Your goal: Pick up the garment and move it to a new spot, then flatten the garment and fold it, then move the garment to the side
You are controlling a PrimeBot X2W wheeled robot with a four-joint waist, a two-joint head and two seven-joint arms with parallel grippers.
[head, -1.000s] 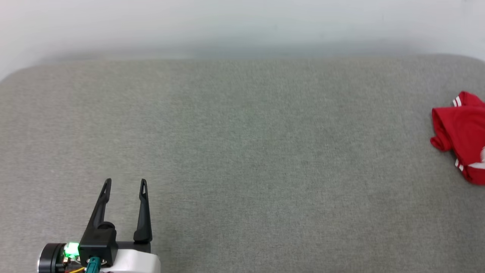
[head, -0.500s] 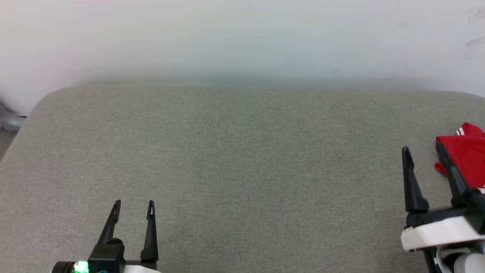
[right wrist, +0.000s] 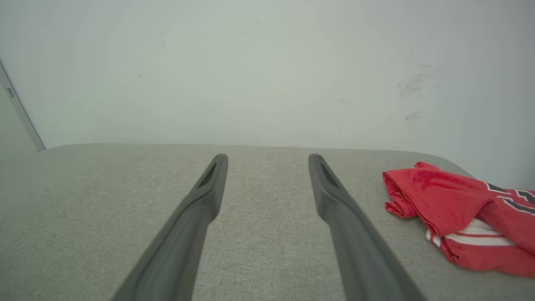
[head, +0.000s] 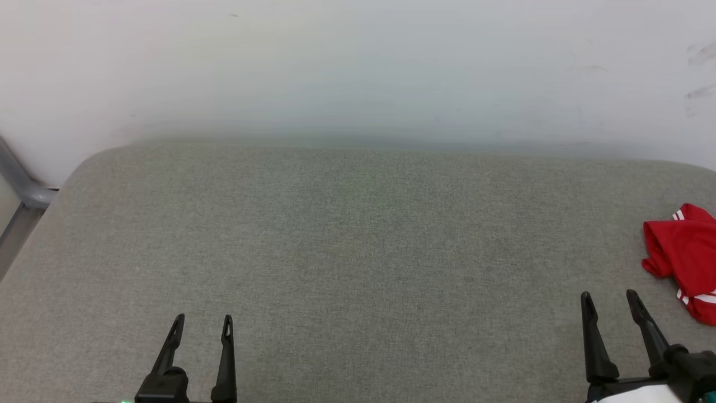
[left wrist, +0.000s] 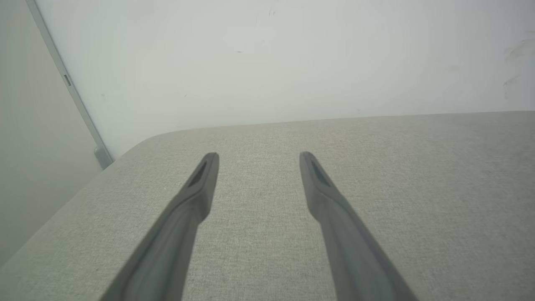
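Nearest, bottom L of head view: L gripper (head: 203,320), fingers spread wide, nothing between, tips over the grey pad (head: 358,240). Bottom R, abt same depth: R gripper (head: 608,296), likewise spread & empty, tips pointing away over the pad, not touching cloth. Just past & to the R of R gripper, apart from it: red shirt (head: 679,252), lying on the pad at far-R edge of head view, partly cut off there. Via R wrist view: bunched in loose layers, rolled red edge toward pad centre, white striped band tucked under, bit of dark lettering on top; neither flat nor neat. Farther back: rounded rear edge of pad, then pale wall (head: 358,67) w/ scuffs at R; grey metal rail (head: 22,190) at far L. Step in hand: not settled. Fits either a rumpled heap waiting for pickup, or a rough fold set at the side. No next move to be fixed from this alone. Worth noting only: R gripper the nearer of the two; soft layered cloth, apt to slip or shed layers in any pinch.
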